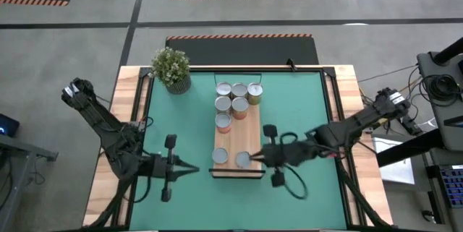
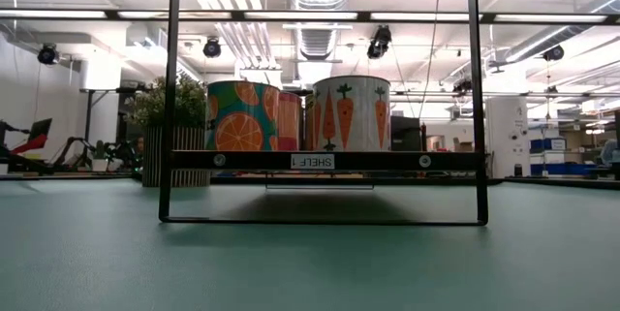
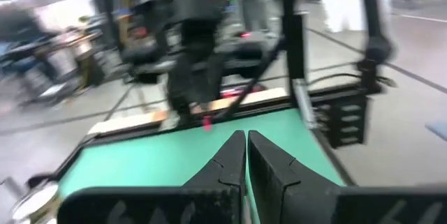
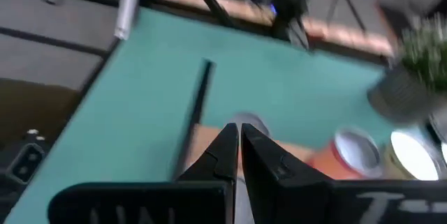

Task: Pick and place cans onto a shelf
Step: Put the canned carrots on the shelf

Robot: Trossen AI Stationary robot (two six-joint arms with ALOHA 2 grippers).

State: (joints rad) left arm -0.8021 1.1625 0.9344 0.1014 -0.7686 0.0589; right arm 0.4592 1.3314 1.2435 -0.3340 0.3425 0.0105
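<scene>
1. The shelf (image 1: 237, 142), a light-wood plank with a dark strip at its near end, lies along the middle of the green mat (image 1: 304, 109) on the desk (image 1: 108, 181).
2. Two silver-topped cans (image 1: 220, 156) stand side by side at the shelf's near end; one orange-sided can (image 1: 223, 122) stands farther up the plank.
3. Five more cans (image 1: 239, 90) cluster at its far end, near the potted plant (image 1: 171, 69).
4. The right hand (image 1: 255, 158) is clenched empty, its tips just beside the nearer right can (image 1: 243, 160) at the shelf's edge.
5. The left hand (image 1: 197, 168) is clenched on nothing, above the mat beside the shelf's near left corner.
</scene>
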